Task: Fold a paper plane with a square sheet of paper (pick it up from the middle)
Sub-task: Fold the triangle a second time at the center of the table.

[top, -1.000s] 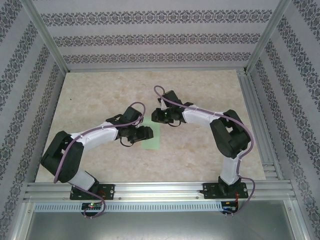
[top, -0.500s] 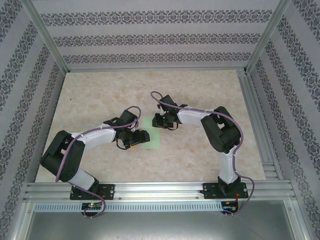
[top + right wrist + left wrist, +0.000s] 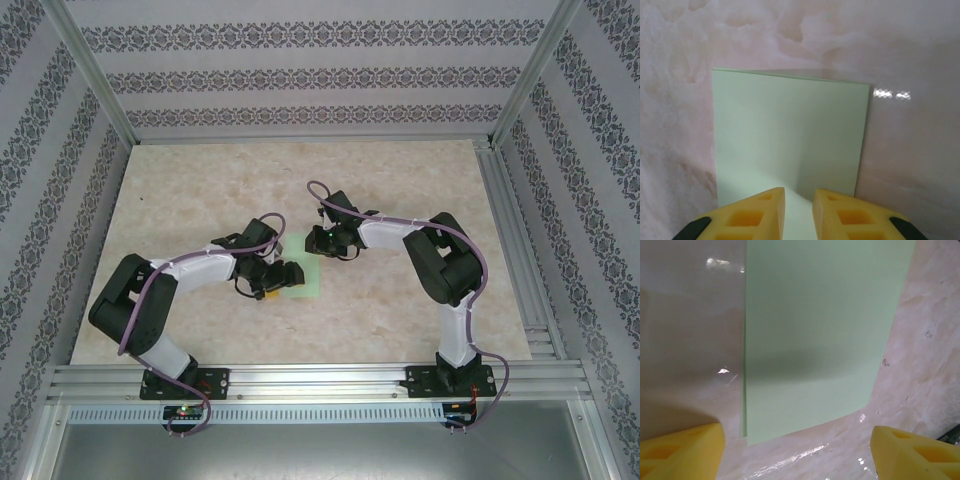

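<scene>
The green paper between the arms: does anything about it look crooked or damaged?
Only slightly. The pale mint-green folded paper sheet lies flat on the marbled table, untorn, but a thin sliver of lower layer peeks out along one long edge, so the halves aren't quite aligned.

The green square sheet of paper lies flat on the table. The left gripper holds its yellow fingers wide apart.

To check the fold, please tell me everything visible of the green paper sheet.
The square sheet of paper is thin, plain, pale mint green. It looks rectangular, and one edge shows two layers, so it seems folded in half. It lies flat on the marbled table. The right gripper holds its jaws narrowly apart over one edge; contact is unclear.
</scene>
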Controlling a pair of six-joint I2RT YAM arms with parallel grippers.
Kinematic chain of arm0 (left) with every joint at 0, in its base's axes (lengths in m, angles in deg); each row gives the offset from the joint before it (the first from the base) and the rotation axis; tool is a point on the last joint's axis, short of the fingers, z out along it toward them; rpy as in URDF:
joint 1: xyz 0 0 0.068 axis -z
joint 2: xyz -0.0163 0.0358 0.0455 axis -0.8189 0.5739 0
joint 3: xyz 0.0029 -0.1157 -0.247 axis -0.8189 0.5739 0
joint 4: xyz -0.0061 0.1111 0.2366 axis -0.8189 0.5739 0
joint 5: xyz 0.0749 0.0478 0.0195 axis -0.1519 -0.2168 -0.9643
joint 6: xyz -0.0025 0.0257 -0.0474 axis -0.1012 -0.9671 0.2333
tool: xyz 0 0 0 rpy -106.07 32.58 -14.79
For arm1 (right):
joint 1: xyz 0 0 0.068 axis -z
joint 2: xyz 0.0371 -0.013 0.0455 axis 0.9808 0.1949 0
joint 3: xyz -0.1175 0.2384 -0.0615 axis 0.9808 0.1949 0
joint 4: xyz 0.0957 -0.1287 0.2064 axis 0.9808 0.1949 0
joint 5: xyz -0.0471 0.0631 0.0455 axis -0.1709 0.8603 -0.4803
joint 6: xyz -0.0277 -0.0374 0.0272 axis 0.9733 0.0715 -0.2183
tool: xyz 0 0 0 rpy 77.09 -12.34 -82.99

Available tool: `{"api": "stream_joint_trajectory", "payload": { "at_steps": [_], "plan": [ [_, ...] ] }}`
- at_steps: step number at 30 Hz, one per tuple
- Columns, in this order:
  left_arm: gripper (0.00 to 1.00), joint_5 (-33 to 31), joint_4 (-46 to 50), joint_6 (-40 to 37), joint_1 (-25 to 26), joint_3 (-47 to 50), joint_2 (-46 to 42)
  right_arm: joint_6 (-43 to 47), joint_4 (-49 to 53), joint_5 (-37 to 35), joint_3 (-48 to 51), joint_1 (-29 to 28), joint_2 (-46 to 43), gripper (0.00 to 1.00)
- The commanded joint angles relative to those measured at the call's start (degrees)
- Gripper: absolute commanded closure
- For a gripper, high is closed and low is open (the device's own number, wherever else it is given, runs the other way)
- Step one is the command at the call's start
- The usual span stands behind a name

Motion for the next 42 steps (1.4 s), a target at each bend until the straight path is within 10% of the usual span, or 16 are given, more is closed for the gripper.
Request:
{"api": "stream_joint_trajectory", "payload": {
  "at_steps": [1,42],
  "plan": [
    [0.23,2.5,-0.9,-0.7,-0.5,-2.4,1.3,-0.8,-0.4,-2.5,2.2,0.5,2.2,0.76],
    [0.37,6.7,-14.7,1.5,-0.1,-7.1,7.5,-2.5,-5.9,3.9,5.3,2.6,0.7,0.77]
  ]
}}
